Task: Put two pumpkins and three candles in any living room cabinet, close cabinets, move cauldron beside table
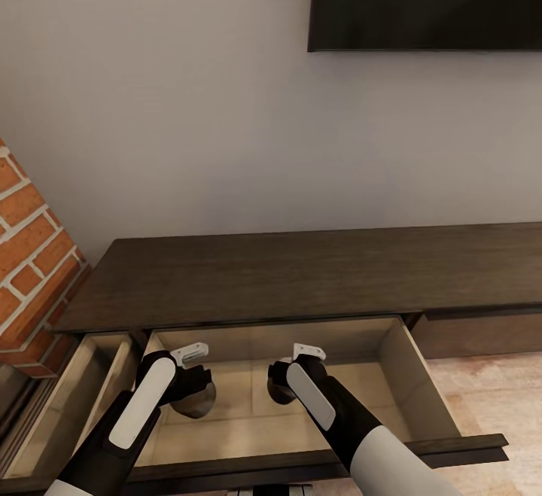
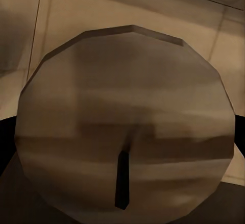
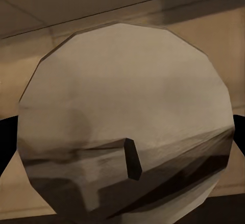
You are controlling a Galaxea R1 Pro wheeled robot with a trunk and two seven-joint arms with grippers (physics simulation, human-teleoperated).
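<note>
From the head view, the long dark-brown cabinet (image 1: 301,270) runs along a pale wall, with a dark screen (image 1: 425,1) mounted above it and a brick pillar (image 1: 34,255) at its left end. Its wide drawer (image 1: 399,375) is pulled out toward the robot, showing a pale wood interior, and a narrower drawer (image 1: 68,391) to the left of it is also open. Both arms reach down into the wide drawer. The left claw (image 1: 194,391) is closed around a dark brown candle (image 1: 197,403) that sits low over the drawer floor, toward the left half of the compartment. The right claw (image 1: 284,383) is closed around a second candle (image 1: 278,391), near the middle of the drawer, a little apart from the first. Whether either candle touches the drawer floor cannot be told from here. In the left wrist view, the round flat top of the left candle (image 2: 125,117) faces the camera, grey-brown with a short dark wick, and the black fingers press against its sides at both edges of the picture; pale drawer wood lies behind it. In the right wrist view, the other candle (image 3: 127,122) shows its paler top and dark wick the same way, held between black fingers at either side, with the drawer floor and back wall beyond.
</note>
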